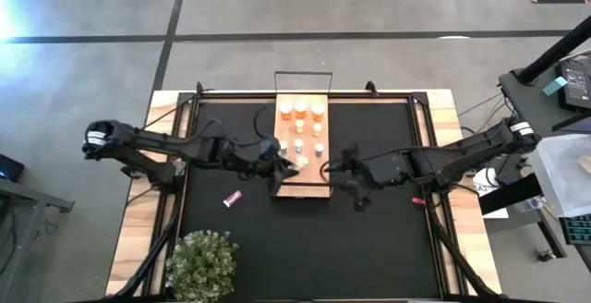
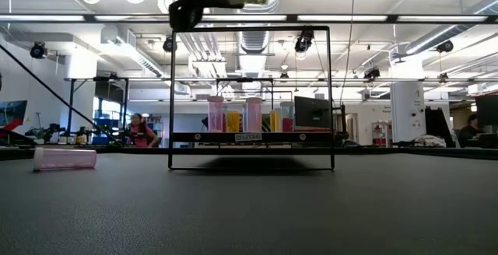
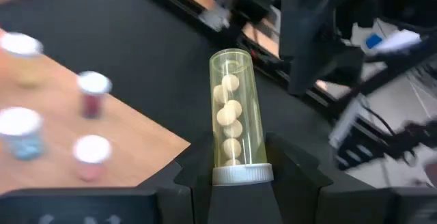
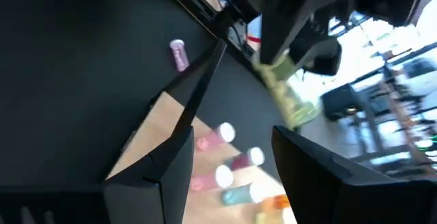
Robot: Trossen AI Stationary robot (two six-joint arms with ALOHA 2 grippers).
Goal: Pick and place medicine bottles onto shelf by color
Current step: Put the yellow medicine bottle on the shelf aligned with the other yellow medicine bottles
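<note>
A: how far along? left to right pls

B: one pink bottle (image 1: 233, 199) lying on the mat, left of the shelf (image 1: 310, 189) – not placed yet. Approx 9 already standing on the shelf, far end mostly.

A: arms?

B: left gripper (image 3: 232, 157) over the shelf's near-left corner, clamped on a pale bottle (image 3: 232, 118) w/ pills. Right gripper (image 4: 225, 159) off the near-right corner, wide, nothing in it.

arms: dark, slim, jointed | outer ends: white bands | fingers: black
</note>
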